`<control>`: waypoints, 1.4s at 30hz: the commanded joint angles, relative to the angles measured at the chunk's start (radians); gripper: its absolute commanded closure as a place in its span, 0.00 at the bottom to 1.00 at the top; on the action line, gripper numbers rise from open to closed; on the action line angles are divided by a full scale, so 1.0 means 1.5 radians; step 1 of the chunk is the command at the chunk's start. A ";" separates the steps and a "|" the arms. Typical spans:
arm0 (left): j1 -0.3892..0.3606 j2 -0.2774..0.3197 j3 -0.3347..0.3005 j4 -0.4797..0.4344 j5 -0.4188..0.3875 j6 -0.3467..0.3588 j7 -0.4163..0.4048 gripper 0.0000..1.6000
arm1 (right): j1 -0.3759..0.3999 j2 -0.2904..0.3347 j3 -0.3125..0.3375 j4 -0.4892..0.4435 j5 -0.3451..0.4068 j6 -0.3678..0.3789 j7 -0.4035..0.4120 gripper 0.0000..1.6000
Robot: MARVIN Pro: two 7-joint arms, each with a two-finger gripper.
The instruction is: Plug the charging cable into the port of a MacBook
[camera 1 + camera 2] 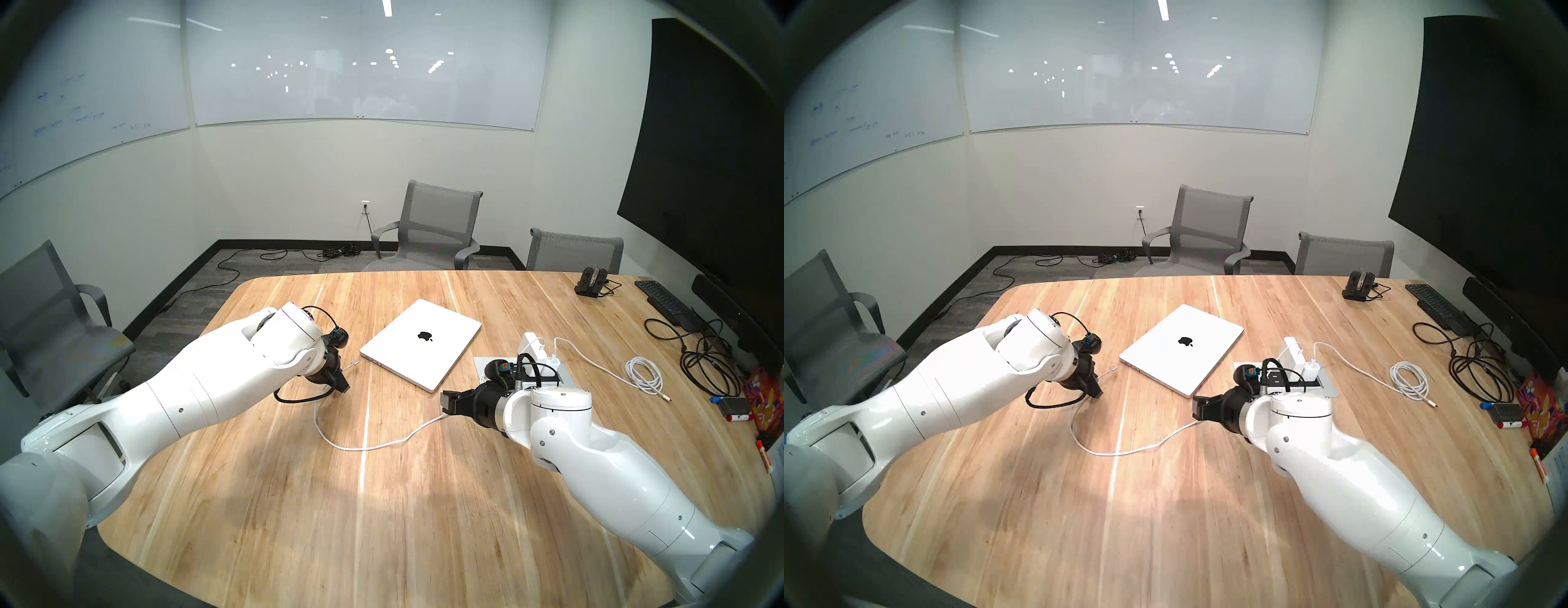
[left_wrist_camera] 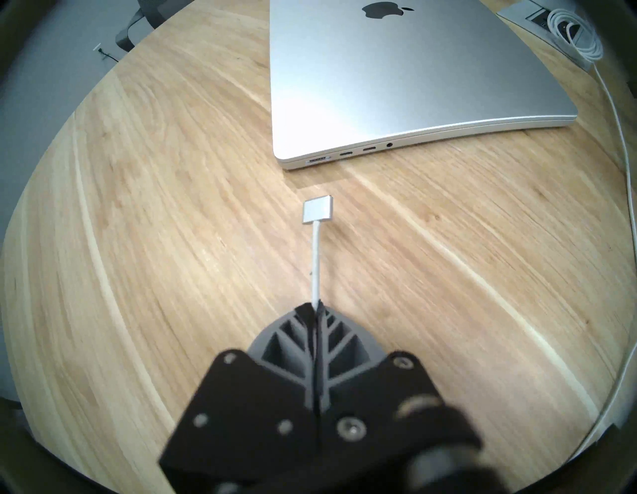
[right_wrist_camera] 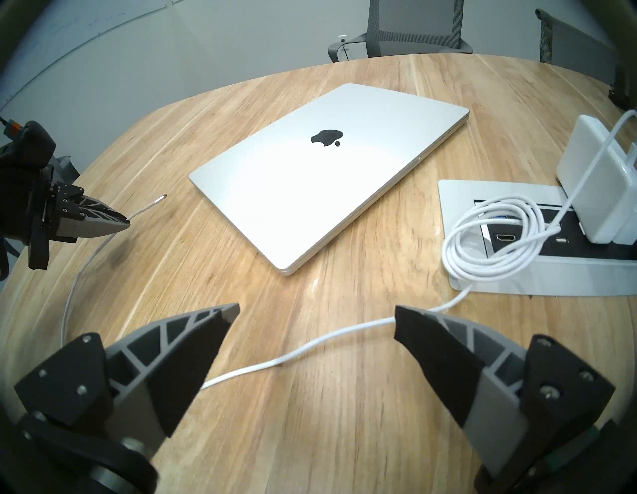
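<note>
The closed silver MacBook [image 1: 421,342] lies flat mid-table, its port edge [image 2: 351,154] turned toward my left arm. My left gripper [image 2: 315,308] is shut on the thin white charging cable [image 2: 315,265] a short way behind its flat silvery plug [image 2: 317,213]. The plug sticks out ahead of the fingertips, just above the wood and a small gap short of the ports. From there the cable [image 1: 373,445] loops across the table toward my right gripper [image 3: 315,315], which stands open over the cord, holding nothing.
A white charger brick [image 3: 598,179] sits in the table's power box [image 3: 458,193], with a coiled white bundle [image 3: 489,241] beside it. At the right lie another coiled white cable [image 1: 645,375], black cables [image 1: 704,361] and a keyboard [image 1: 666,303]. Chairs stand around the table.
</note>
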 commanded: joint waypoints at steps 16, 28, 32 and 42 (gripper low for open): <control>-0.058 -0.046 0.072 0.043 0.062 -0.001 0.015 1.00 | 0.004 -0.001 0.001 -0.010 -0.001 0.000 0.000 0.00; -0.063 -0.039 0.089 0.014 0.076 -0.001 0.029 1.00 | 0.004 -0.001 0.001 -0.010 -0.001 0.000 0.000 0.00; -0.060 -0.037 0.089 0.007 0.079 -0.001 0.036 1.00 | 0.004 -0.001 0.001 -0.010 -0.001 0.000 0.000 0.00; -0.060 -0.024 0.080 -0.020 0.075 -0.001 0.052 1.00 | 0.004 -0.001 0.001 -0.010 -0.001 0.000 0.000 0.00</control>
